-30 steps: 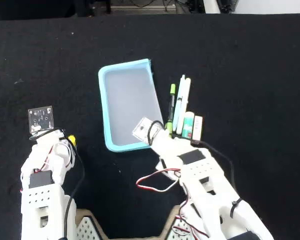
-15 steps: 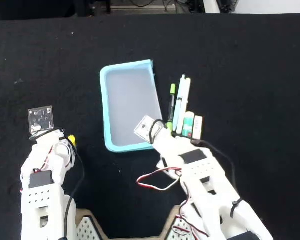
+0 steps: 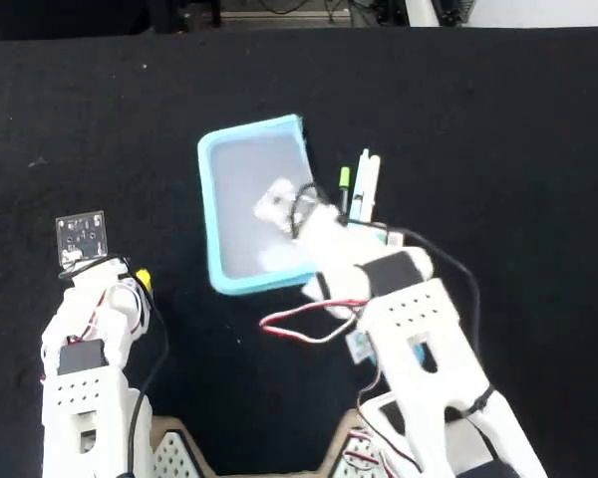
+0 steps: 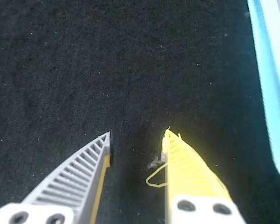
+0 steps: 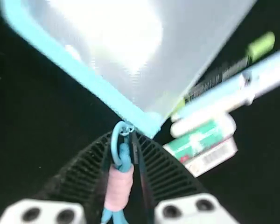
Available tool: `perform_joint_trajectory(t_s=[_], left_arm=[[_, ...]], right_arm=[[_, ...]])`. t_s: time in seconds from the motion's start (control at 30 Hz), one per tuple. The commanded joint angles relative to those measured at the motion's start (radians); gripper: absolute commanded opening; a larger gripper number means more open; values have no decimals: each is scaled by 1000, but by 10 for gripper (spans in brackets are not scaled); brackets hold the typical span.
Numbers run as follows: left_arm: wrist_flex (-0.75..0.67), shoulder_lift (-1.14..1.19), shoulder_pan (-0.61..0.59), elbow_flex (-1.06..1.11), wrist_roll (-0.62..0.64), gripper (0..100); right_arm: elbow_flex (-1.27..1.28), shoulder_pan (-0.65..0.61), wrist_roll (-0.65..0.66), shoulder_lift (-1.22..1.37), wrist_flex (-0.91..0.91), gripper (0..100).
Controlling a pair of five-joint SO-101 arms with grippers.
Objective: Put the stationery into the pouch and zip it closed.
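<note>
The pouch, pale blue at the rim with a grey see-through face, is lying flat near the middle of the black bench. The right arm is reaching over the pouch's near corner and covering it in the high view. In the right wrist view the right gripper is sitting at that corner of the pouch, and its dark ribbed fingers are pinching the zipper pull, a blue ring with a pink sleeve, tightly between them. The stationery is lying outside the pouch, just beside its long edge on the right arm's side: a green-capped marker, a pale blue pen, a white pen, a green-and-white tube and a small white block, all side by side and roughly parallel. From above, the marker and the tops of the pens are showing past the arm. The left arm is resting at the near left of the bench, well apart from the pouch. Its left gripper is hanging over bare black cloth with its grey and yellow fingers spread apart and holding nothing, and the pouch's blue rim is running along one side of that view.
</note>
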Motion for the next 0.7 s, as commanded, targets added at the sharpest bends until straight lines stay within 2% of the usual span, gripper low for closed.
perform_joint_trajectory(t_s=[0.0,0.13,0.27,0.43,0.53,0.67], left_arm=[[58,3,16,-108,-6,182],[169,3,18,-182,5,181],[215,3,7,-245,77,182],[316,3,25,-335,91,184],[331,3,96,-325,80,184],[327,3,179,-274,-25,185]], right_arm=[[-143,-146,-9,-35,49,11],[-202,-296,-9,-31,51,11],[-213,-377,-9,-28,49,11],[-208,-385,-9,-28,49,11],[-213,-385,-9,-33,49,11],[-249,-384,-11,-33,55,11]])
